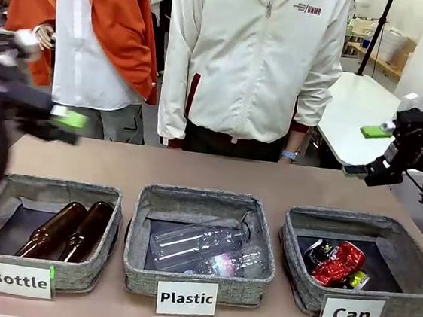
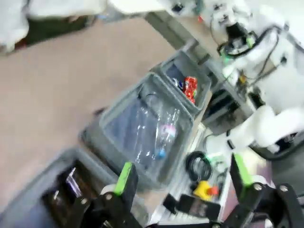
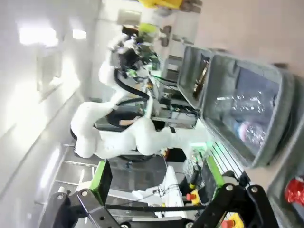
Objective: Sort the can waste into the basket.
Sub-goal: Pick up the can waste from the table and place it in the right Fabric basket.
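So the cans point(image 1: 337, 262) are sitting in the Can basket point(image 1: 298, 270), rightmost of the three. The red one lies on top, with a dark crushed one beside it and a bit of yellow-green print poking out near the front wall. From how things lie, I'd say the sorting is basically done, since nothing loose is left on the tabletop point(image 1: 217, 176) behind the baskets.

Both arms are pulled up and off to their own sides, well away from the bins, which makes sense if there's nothing more to grab. Left gripper point(image 2: 180, 178) has its jaws wide apart with nothing between them, same for the right gripper point(image 3: 156, 175). Brown bottles point(image 1: 68, 230) sit in their own bin, clear plastic ones point(image 1: 202, 248) in the middle.
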You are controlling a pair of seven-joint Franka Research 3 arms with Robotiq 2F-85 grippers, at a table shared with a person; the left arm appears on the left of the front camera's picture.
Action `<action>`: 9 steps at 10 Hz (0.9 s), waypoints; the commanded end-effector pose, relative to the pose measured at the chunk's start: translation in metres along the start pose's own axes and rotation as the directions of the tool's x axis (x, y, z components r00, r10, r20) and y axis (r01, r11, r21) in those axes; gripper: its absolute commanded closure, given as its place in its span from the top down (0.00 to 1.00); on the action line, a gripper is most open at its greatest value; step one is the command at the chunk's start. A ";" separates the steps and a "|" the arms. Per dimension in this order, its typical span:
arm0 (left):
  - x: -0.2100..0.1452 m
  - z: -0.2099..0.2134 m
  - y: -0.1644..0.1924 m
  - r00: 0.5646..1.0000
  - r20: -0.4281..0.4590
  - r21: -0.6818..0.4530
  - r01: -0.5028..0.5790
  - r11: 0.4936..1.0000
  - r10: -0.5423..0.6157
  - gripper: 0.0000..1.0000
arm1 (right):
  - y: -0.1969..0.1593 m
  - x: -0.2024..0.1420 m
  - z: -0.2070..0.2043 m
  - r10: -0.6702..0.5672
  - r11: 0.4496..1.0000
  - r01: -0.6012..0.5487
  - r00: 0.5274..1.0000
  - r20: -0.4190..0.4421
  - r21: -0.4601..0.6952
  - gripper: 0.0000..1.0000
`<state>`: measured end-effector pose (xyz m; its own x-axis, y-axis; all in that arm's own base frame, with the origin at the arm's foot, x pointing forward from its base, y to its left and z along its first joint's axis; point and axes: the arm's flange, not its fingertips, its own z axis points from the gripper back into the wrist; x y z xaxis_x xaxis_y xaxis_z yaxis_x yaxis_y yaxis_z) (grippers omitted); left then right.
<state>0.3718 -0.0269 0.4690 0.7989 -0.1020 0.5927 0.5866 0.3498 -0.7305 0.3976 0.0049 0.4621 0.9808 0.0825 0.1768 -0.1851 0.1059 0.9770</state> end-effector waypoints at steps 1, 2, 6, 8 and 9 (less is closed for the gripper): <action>-0.015 0.065 0.035 0.951 0.217 -0.072 -0.209 0.975 0.220 1.00 | -0.004 0.012 0.007 -0.004 0.999 -0.001 0.995 0.104 0.043 1.00; -0.032 0.093 0.057 0.913 0.308 -0.179 -0.221 0.959 0.268 1.00 | -0.011 0.019 0.012 -0.047 0.999 0.041 0.977 0.206 0.031 1.00; -0.021 0.047 0.028 0.988 0.096 -0.028 -0.122 0.992 0.124 1.00 | -0.005 0.006 0.003 -0.011 0.999 0.010 0.999 0.041 0.031 1.00; -0.021 0.047 0.028 0.988 0.096 -0.028 -0.122 0.992 0.124 1.00 | -0.005 0.006 0.003 -0.011 0.999 0.010 0.999 0.041 0.031 1.00; -0.021 0.047 0.028 0.988 0.096 -0.028 -0.122 0.992 0.124 1.00 | -0.005 0.006 0.003 -0.011 0.999 0.010 0.999 0.041 0.031 1.00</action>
<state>0.3650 0.0252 0.4522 0.8536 0.0162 0.5206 0.4854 0.3374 -0.8065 0.4071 0.0029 0.4567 0.9862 0.0290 0.1627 -0.1643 0.0651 0.9843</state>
